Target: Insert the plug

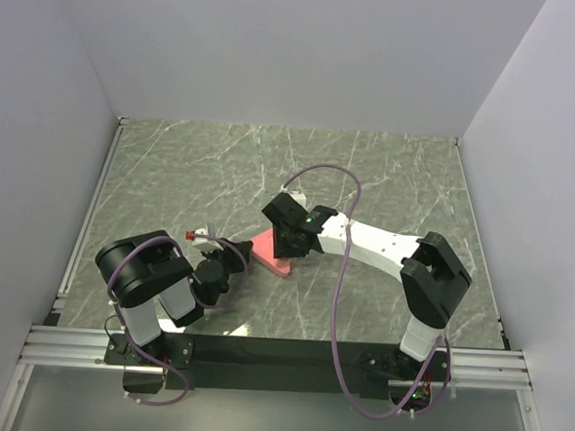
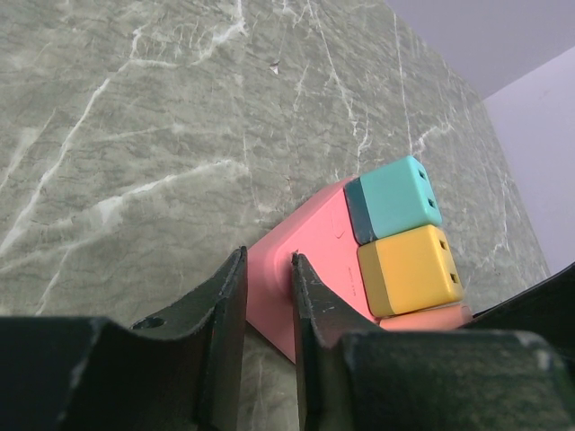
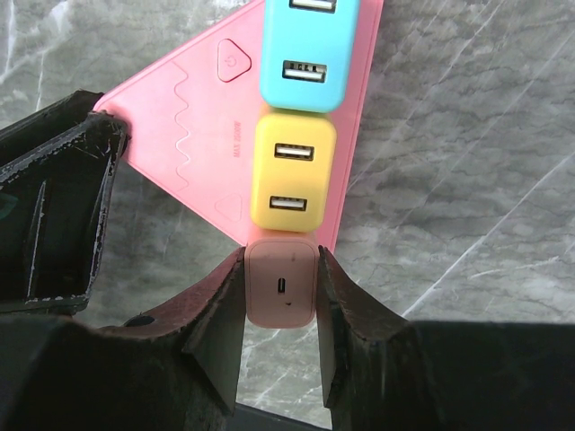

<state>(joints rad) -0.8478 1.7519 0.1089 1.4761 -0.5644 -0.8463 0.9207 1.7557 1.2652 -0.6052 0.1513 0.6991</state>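
Nearest to me, the right hand (image 3: 280,260) pinches the plug (image 3: 281,289) between its two dark fingers, one on each side face. The plug is a small salmon-pink block with rounded corners. Its outward face carries a single small oval port with a tiny dot beneath it.

The plug sits at the near corner of the power strip (image 3: 193,135), and its far end touches the yellow charger (image 3: 290,175). I cannot tell whether it is fully seated.

The power strip is a flat pink triangle lying on the grey marbled table (image 3: 467,135). Its top has an embossed zigzag line and a rounded triangular power button.

To my left, the left hand (image 2: 268,260) has its fingers drawn close on another corner of the strip, with pink filling the narrow gap between them.

Beyond the plug, the yellow charger shows two rectangular ports. The blue charger (image 3: 310,54) stands just behind it, touching it, so the three blocks form one row along the strip's edge.
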